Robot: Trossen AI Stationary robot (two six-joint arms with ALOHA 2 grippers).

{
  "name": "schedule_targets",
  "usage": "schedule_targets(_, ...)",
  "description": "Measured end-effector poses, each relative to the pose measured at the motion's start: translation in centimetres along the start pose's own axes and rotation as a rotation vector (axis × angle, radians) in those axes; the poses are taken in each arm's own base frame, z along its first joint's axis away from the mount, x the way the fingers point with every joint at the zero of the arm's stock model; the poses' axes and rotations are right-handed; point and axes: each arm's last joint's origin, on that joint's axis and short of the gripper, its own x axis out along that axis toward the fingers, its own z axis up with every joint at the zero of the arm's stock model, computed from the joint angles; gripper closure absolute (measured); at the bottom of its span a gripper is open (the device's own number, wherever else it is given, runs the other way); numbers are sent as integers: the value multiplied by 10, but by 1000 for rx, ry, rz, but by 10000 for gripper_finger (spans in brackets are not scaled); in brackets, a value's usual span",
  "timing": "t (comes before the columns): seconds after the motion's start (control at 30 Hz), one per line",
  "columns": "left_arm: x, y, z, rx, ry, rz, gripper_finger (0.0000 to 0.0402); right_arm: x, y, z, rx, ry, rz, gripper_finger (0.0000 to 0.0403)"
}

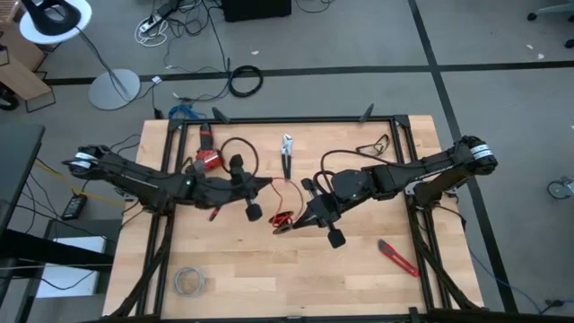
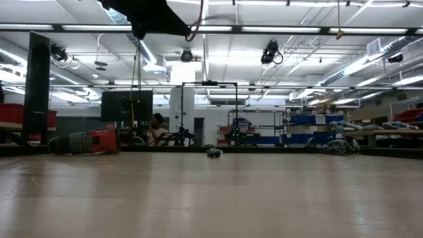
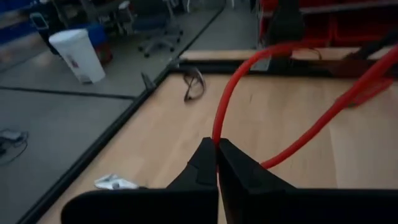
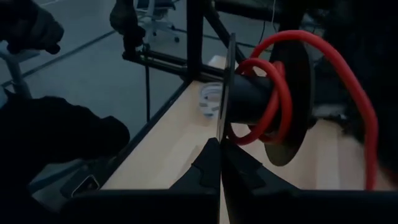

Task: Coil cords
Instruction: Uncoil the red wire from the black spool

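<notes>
The red wire hangs above the middle of the counter between both arms. We judge coiling partly done: a few loops sit on a black spool, with a free arc left to wind. Our left gripper is clenched on the thin, glossy strand; our right gripper pinches the spool's thin black flange.

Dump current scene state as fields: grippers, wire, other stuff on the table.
left gripper: shut on the red wire, mid-table
right gripper: shut on the edge of a thin spool flange, mid-table, facing the left
red wire: partly wound on a black spool, rest loops between the grippers
other: red utility knife, pliers, grey wire coil
</notes>
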Motion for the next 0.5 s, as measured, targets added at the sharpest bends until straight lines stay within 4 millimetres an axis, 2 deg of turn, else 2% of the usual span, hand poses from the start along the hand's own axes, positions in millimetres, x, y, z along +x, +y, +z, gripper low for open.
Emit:
schedule_targets(0.2, 7, -6, -11, 4, 65, -46, 399, 0, -1, 3, -21, -31, -17, 403)
schedule_targets(0.5, 1, -10, -10, -62, 68, -68, 399, 0, -4, 2, -24, -8, -122, 403)
